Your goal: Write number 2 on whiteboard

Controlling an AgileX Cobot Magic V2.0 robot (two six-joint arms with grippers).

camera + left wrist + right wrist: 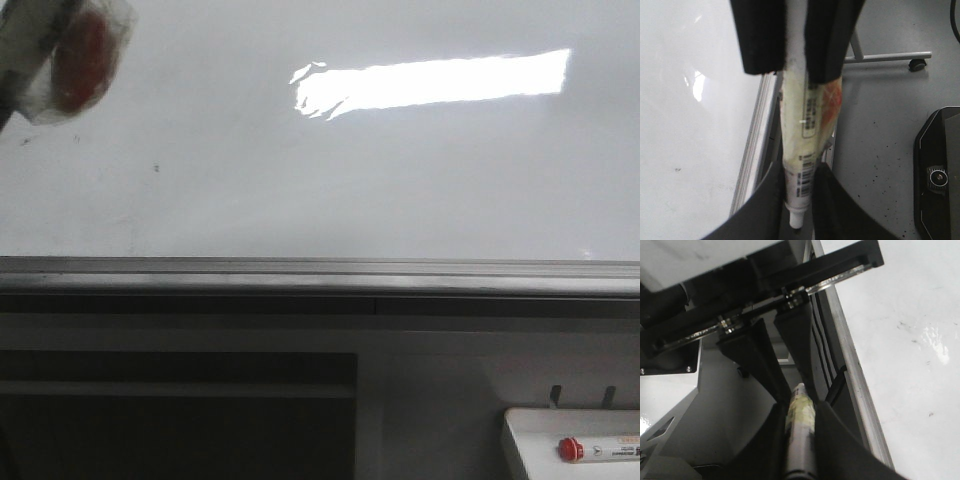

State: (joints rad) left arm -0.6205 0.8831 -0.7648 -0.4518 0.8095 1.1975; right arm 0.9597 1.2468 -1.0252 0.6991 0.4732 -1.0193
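Note:
The whiteboard fills the upper half of the front view, glossy white with a bright reflection and a grey edge rail. The number 2 is out of view; only faint specks mark the board. Part of a gripper shows at the top left edge of the front view. In the left wrist view my left gripper is shut on a tape-wrapped white marker near its narrow white end. My right gripper is shut on the same marker's other end. The right wrist view shows the right gripper round the marker's dark end, with the left gripper opposite.
A red object wrapped in clear plastic hangs at the board's top left. A white tray at the bottom right holds a red-capped marker. Beside the board, the floor carries a wheeled frame and a black base.

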